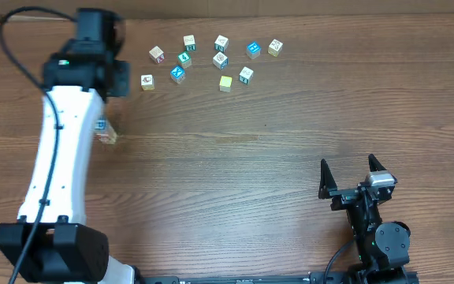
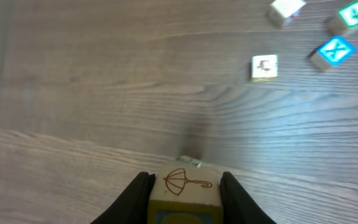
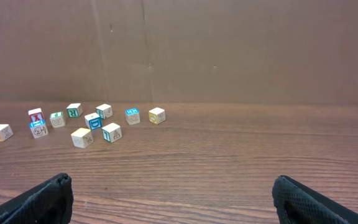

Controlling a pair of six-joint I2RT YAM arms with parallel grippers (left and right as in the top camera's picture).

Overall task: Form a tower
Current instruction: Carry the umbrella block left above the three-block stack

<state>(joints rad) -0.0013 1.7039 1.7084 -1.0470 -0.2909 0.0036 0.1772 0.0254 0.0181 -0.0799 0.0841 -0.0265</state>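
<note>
My left gripper [image 2: 185, 177] is shut on a wooden cube [image 2: 187, 185] with a white top face bearing a brown umbrella drawing and a yellow-and-blue side. This cube is held above the tower [image 1: 106, 132], which in the overhead view shows only as a tan sliver beside the white left arm [image 1: 57, 150]. A greenish edge of a lower cube [image 2: 191, 162] peeks out behind the held one. My right gripper [image 1: 355, 170] stands open near the front right, its fingers [image 3: 48, 196] wide apart over bare wood and far from any cube.
Several loose cubes [image 1: 221, 60] in white, blue, teal and yellow lie scattered at the back of the table. The nearest ones to the left gripper are a white cube [image 2: 264, 66] and a blue X cube [image 2: 334, 51].
</note>
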